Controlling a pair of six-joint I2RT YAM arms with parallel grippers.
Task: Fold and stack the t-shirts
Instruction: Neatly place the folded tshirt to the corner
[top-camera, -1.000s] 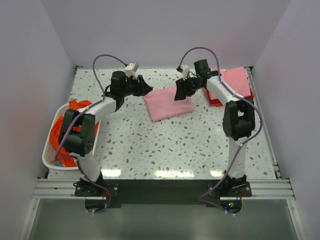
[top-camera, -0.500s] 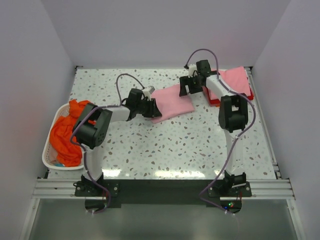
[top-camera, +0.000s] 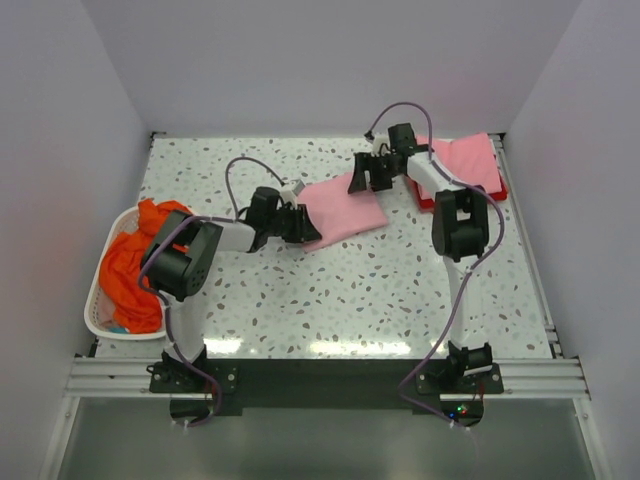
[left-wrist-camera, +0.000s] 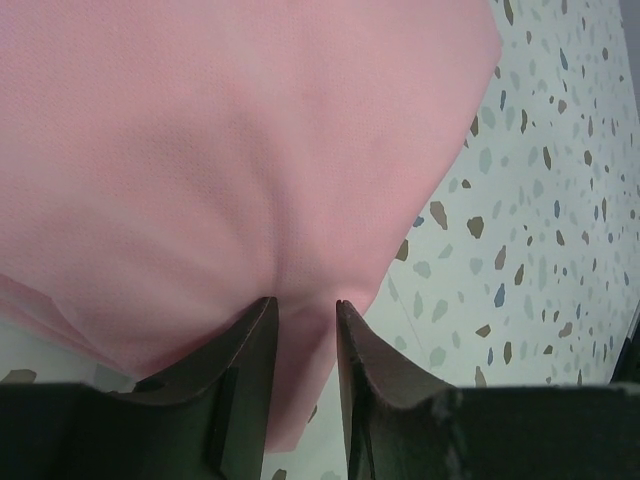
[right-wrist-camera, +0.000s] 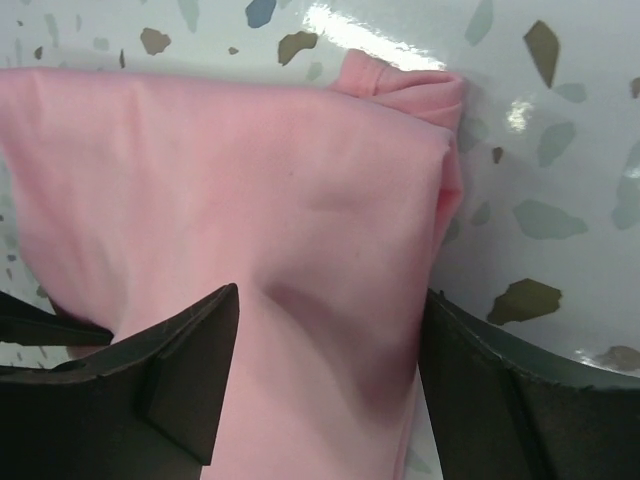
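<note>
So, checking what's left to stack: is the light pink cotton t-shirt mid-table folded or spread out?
Folded: the light pink cotton t-shirt lies as a compact rectangle, and the right wrist view shows layered edges.

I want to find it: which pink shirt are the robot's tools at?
The folded light pink cotton t-shirt mid-table; the other pink one lies atop a red shirt far right.
</note>
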